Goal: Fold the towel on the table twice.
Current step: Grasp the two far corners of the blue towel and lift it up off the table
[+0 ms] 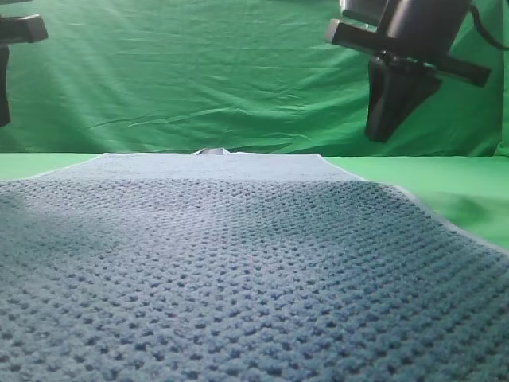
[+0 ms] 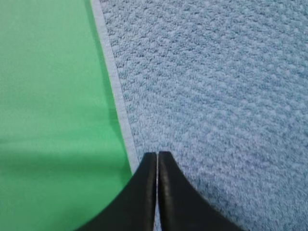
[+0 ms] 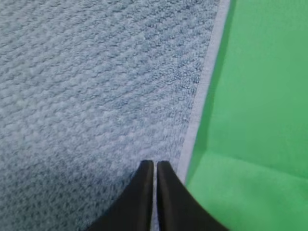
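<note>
The blue-grey waffle-weave towel (image 1: 238,263) lies spread flat on the green table (image 1: 469,191) and fills most of the exterior high view. My right gripper (image 1: 380,134) hangs high above the towel's far right corner. Only a sliver of my left gripper (image 1: 3,103) shows at the left edge, also raised. In the left wrist view, my left gripper (image 2: 157,155) is shut and empty above the towel (image 2: 216,96), just inside its pale left hem (image 2: 113,82). In the right wrist view, my right gripper (image 3: 155,163) has its fingers together, holding nothing, near the right hem (image 3: 204,82).
A wrinkled green backdrop cloth (image 1: 199,79) stands upright behind the table. A small dark tab (image 1: 211,150) sticks out at the middle of the towel's far hem. Bare green table shows beside the hems (image 2: 48,96) (image 3: 260,96).
</note>
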Robot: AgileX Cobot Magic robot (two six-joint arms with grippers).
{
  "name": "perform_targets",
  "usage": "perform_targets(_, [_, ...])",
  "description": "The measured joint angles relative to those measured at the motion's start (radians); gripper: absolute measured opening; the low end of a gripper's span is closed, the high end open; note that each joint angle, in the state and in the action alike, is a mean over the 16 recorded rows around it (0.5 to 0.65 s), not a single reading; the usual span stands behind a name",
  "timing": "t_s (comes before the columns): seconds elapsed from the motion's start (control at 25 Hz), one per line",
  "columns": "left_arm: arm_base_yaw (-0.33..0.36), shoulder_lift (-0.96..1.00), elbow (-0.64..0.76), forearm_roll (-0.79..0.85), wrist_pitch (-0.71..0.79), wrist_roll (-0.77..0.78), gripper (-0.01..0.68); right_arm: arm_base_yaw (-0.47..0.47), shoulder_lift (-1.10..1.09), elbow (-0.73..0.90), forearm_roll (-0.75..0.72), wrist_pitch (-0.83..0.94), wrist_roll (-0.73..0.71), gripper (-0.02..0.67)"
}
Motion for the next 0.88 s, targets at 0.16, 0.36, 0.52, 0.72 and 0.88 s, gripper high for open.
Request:
perform_targets(0.16, [-0.008, 0.038, -0.01, 0.005, -0.021, -0.014, 0.144, 0.002, 0.053, -0.033, -0.004, -0.003, -0.017, 0.223])
perform_targets(0.36, [-0.008, 0.064, -0.013, 0.003, -0.039, -0.064, 0.344, 0.003, 0.077, -0.046, -0.006, -0.005, -0.041, 0.425])
perform_targets(0.52, [-0.008, 0.078, -0.014, 0.003, -0.052, -0.109, 0.502, 0.003, 0.079, -0.048, -0.006, -0.012, -0.059, 0.56])
perform_targets(0.72, [-0.008, 0.1, -0.017, 0.003, -0.074, -0.162, 0.629, 0.003, 0.083, -0.048, -0.006, -0.029, -0.065, 0.64])
perform_targets(0.88, [-0.008, 0.126, -0.021, 0.006, -0.09, -0.178, 0.642, 0.003, 0.095, -0.048, -0.007, -0.042, -0.069, 0.643])
